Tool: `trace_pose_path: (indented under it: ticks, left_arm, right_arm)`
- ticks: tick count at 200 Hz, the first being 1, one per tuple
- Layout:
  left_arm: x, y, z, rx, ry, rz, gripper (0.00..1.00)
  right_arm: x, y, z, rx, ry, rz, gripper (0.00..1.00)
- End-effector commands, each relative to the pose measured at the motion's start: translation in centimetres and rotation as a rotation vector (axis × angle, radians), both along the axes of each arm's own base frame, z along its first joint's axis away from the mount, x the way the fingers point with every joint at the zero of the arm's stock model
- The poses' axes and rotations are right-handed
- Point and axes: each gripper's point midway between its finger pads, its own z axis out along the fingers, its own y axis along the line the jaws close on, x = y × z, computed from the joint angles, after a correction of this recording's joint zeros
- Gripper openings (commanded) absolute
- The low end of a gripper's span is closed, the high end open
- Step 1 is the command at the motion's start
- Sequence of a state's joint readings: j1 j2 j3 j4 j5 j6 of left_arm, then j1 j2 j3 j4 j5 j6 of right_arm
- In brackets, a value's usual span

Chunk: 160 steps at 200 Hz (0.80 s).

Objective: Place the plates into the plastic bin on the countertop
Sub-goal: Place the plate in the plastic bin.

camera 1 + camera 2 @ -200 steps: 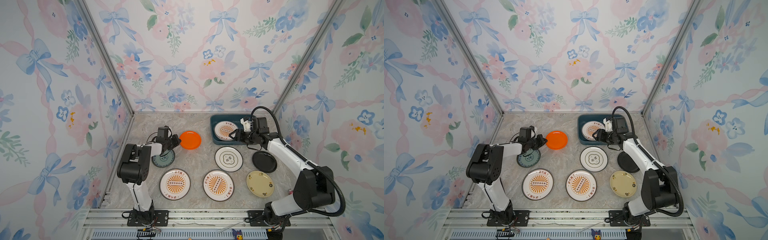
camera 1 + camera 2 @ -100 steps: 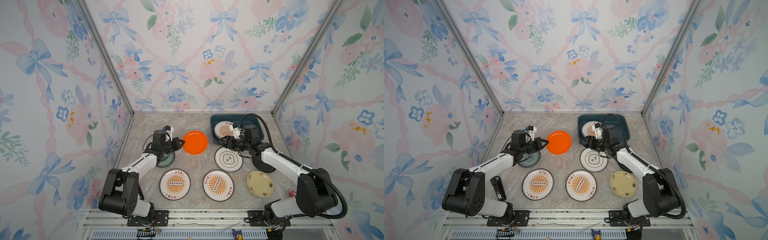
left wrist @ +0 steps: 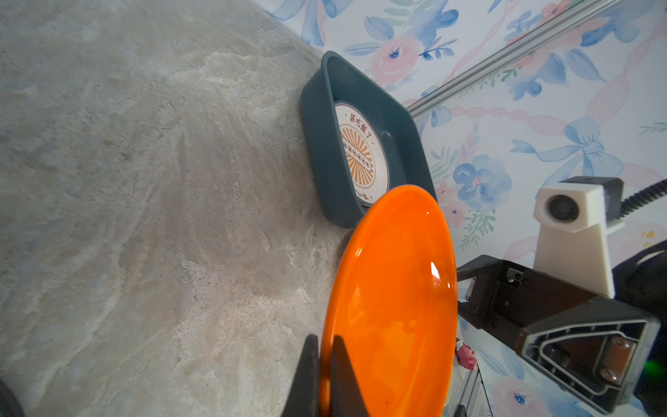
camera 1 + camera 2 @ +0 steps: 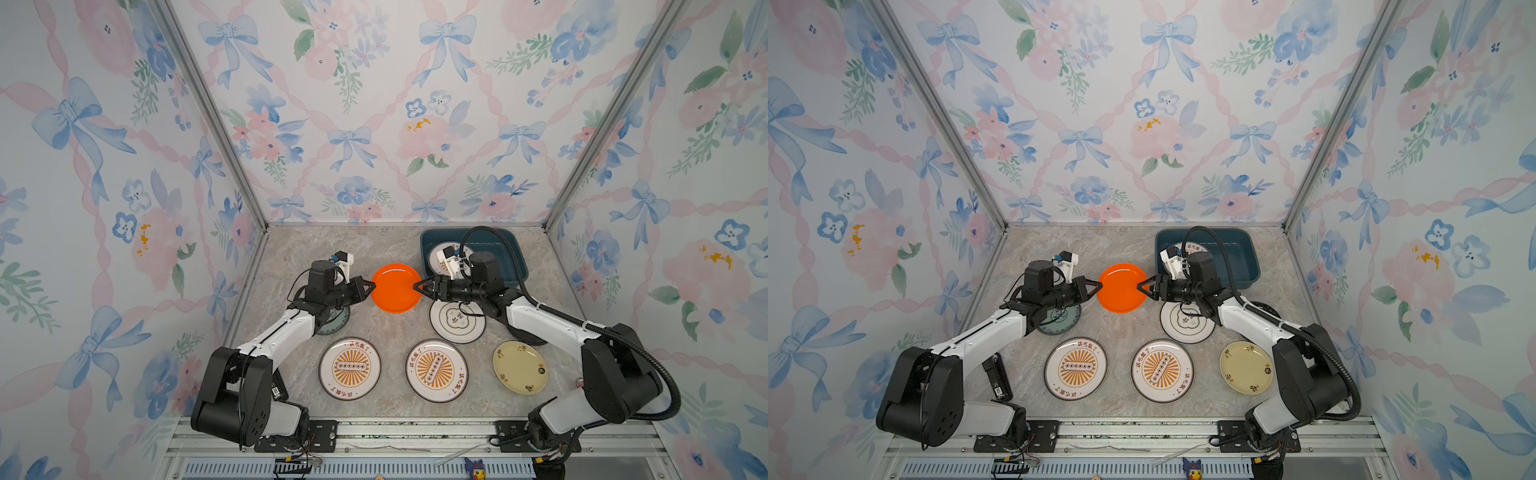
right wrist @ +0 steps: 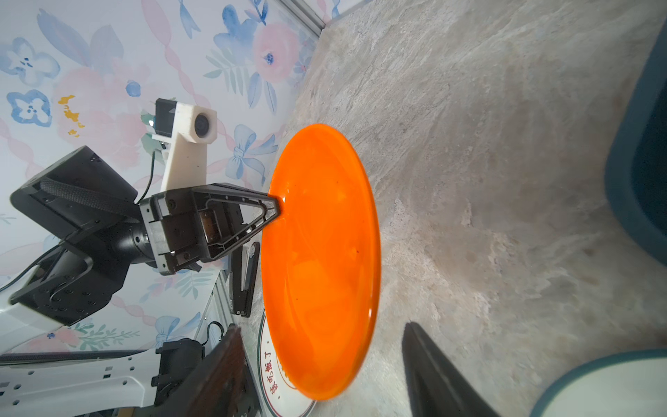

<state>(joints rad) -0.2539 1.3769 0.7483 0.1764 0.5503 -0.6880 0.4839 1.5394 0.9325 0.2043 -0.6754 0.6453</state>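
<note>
The left fingers (image 3: 309,375) are pressed together on the rim of the orange plate (image 4: 395,287), pinching its edge between them. The right fingers (image 5: 433,375) stand spread at the opposite rim with the edge between them; I cannot tell whether they touch it.

The orange plate is round, so it has no long axis. It is tilted toward the front, hollow face up, held above the table (image 4: 353,249) between the two arms. It hangs just beside the plastic bin (image 3: 317,151), off the bin's front corner on the left arm's side.

One sunburst plate (image 3: 361,155) lies flat inside the bin at that same end. In front of the bin, flat on the table, lie:
- a white plate with a green emblem (image 4: 457,320)
- two more sunburst plates (image 4: 350,369)
- a pale yellow plate (image 4: 520,368)
- a teal plate (image 4: 336,324), partly under the left arm

The table is beige-grey with a marble pattern and has an aluminium rail (image 4: 415,428) along its front. Floral wallpaper (image 4: 374,124) with blue bows covers the three walls around it.
</note>
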Motion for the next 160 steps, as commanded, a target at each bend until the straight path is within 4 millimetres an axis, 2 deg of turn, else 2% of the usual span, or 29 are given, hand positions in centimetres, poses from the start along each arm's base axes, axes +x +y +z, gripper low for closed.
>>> trace_pose_path:
  ticks: [1,49,95,139,160]
  left_arm:
    - [-0.4,-0.6,1.5,-0.024,-0.039,-0.029,0.00]
    - [-0.4,-0.8,1.8,-0.025,-0.044,-0.033,0.00]
    - [-0.5,-1.0,1.3,-0.021,-0.036,-0.034,0.00]
    - [-0.5,-1.2,1.6,-0.023,-0.044,-0.038,0.00]
    - [-0.6,-1.2,1.6,-0.022,-0.043,-0.040,0.08]
  right_arm:
    - [-0.5,1.3,-0.2,0.049,0.015,0.039,0.66]
    - [-0.8,2.5,-0.8,0.061,0.035,0.066,0.62]
    - [-0.9,2.7,-0.7,0.076,0.040,0.071,0.38]
    - [-0.8,2.8,-0.6,0.073,0.051,0.070,0.20]
    - [-0.7,2.8,-0.6,0.063,0.059,0.067,0.10]
